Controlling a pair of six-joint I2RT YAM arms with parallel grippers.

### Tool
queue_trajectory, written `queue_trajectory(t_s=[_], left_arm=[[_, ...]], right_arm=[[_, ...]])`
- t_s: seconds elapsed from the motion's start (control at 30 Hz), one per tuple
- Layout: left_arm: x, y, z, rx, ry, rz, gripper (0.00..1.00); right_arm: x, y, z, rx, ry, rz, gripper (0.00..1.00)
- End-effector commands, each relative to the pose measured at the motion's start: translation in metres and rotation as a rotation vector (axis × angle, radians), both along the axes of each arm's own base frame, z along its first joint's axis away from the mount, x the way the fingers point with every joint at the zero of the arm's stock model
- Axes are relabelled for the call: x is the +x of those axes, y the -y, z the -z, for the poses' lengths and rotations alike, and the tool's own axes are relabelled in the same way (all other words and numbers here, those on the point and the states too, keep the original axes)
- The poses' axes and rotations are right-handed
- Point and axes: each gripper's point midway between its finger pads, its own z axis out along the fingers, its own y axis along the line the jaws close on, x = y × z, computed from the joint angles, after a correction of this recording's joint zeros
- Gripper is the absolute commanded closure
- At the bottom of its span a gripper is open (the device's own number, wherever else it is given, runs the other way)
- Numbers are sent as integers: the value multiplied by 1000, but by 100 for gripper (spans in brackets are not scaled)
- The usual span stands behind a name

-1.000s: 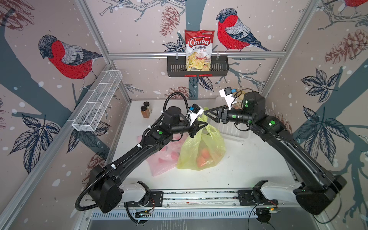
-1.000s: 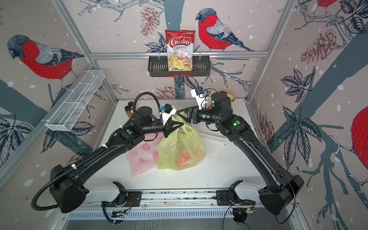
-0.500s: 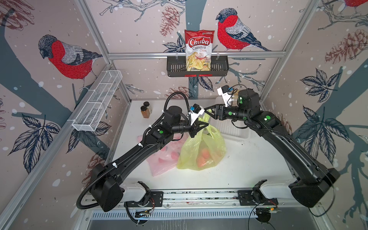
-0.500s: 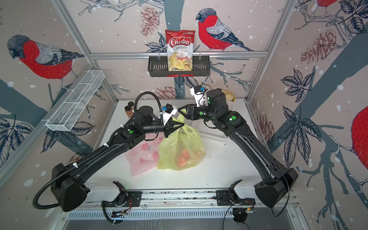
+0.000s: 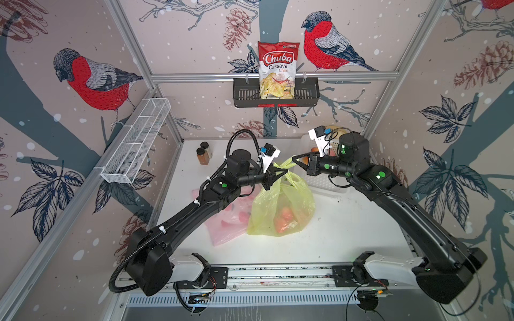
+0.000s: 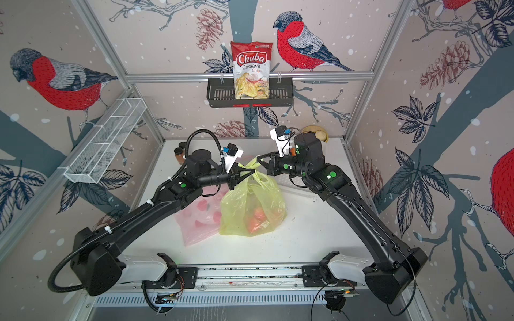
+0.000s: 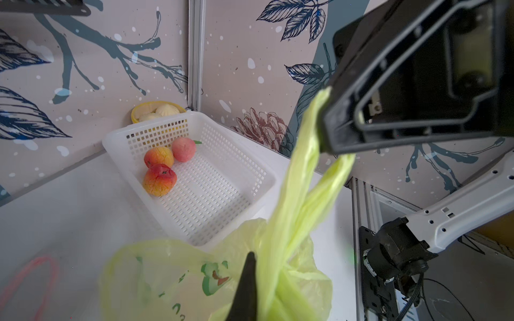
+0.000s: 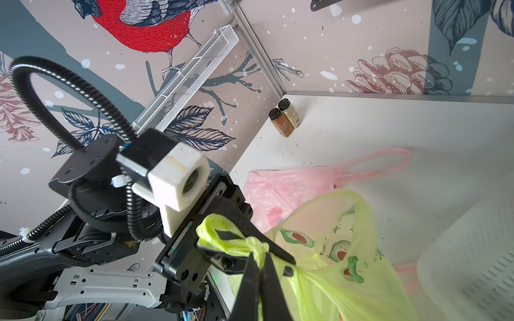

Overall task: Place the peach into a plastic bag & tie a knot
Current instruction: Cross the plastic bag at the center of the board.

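Note:
A yellow-green plastic bag [image 5: 281, 205] [image 6: 251, 204] stands mid-table, and the orange peach [image 5: 285, 219] [image 6: 257, 218] shows through its wall. Its handles [image 7: 294, 211] are pulled up taut between both grippers. My left gripper [image 5: 282, 174] [image 6: 250, 173] [image 7: 261, 266] is shut on one handle, which loops over its finger [image 8: 222, 222]. From the opposite side my right gripper [image 5: 294, 159] [image 6: 259, 159] [image 8: 260, 258] is shut on the other strand, right at a bunched, knot-like twist [image 8: 251, 244].
A pink bag [image 5: 230, 219] [image 8: 292, 183] lies under my left arm. At the back right stands a white basket [image 7: 236, 178] holding three more peaches [image 7: 160, 180], with a yellow bowl [image 7: 155, 111] behind it. Two spice jars [image 5: 204, 152] stand at the back left.
The right gripper's jaws have closed on the bag's handle. The left gripper has kept its hold, and the bag has stayed in place.

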Motion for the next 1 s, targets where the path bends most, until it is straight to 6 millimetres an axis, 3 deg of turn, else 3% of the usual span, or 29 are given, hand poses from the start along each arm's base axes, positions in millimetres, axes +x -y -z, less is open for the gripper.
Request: queue_trajectory(t_s=[0.0, 0.27, 0.4, 0.47, 0.53, 0.7, 0.97], left_arm=[[5, -3, 11, 12, -54, -31, 98], [3, -6, 40, 51, -104, -39, 94], [6, -7, 40, 51, -103, -57, 91], [10, -8, 39, 52, -103, -78, 94], [14, -7, 34, 44, -100, -93, 100], [10, -3, 22, 7, -99, -64, 100], [-6, 2, 20, -12, -113, 25, 100]], right_arm=[[1, 1, -15, 49, 63, 13, 100], [-10, 4, -10, 64, 78, 17, 100], [-20, -1, -4, 64, 78, 4, 100], [-29, -7, 4, 55, 81, -8, 100], [-41, -16, 16, 48, 71, -30, 100], [-57, -25, 57, 55, 20, -20, 100], [-39, -29, 121, -74, -29, 39, 100]])
